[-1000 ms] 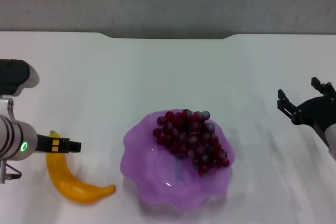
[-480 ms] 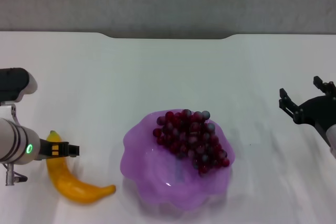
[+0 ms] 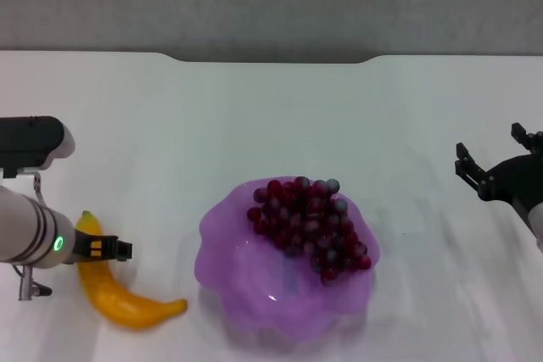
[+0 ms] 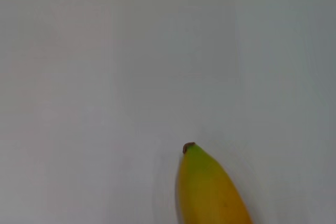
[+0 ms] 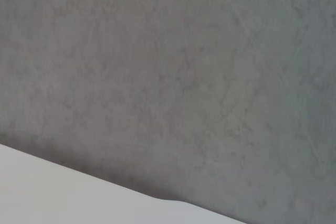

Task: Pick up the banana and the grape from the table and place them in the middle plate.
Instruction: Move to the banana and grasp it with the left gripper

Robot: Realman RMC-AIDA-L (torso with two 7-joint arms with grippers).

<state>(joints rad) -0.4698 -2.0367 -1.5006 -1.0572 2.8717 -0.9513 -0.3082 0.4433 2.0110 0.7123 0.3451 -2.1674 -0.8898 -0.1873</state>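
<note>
The banana (image 3: 119, 292) lies on the white table (image 3: 254, 116) at the near left, left of the plate; its greenish tip shows in the left wrist view (image 4: 207, 187). My left gripper (image 3: 109, 249) hangs just over the banana's upper half. The grape bunch (image 3: 310, 225) lies inside the purple middle plate (image 3: 222, 273), towards its far right side. My right gripper (image 3: 496, 163) is open and empty above the table at the far right, well clear of the plate.
The table's notched far edge (image 3: 271, 58) meets a grey wall (image 5: 168, 66). Bare tabletop lies between the banana and the plate, and behind the plate.
My left arm has moved nearer and lower, so the gripper now sits farther down the banana. My right gripper has drifted slightly to the right. Banana, grapes and plate have not moved.
</note>
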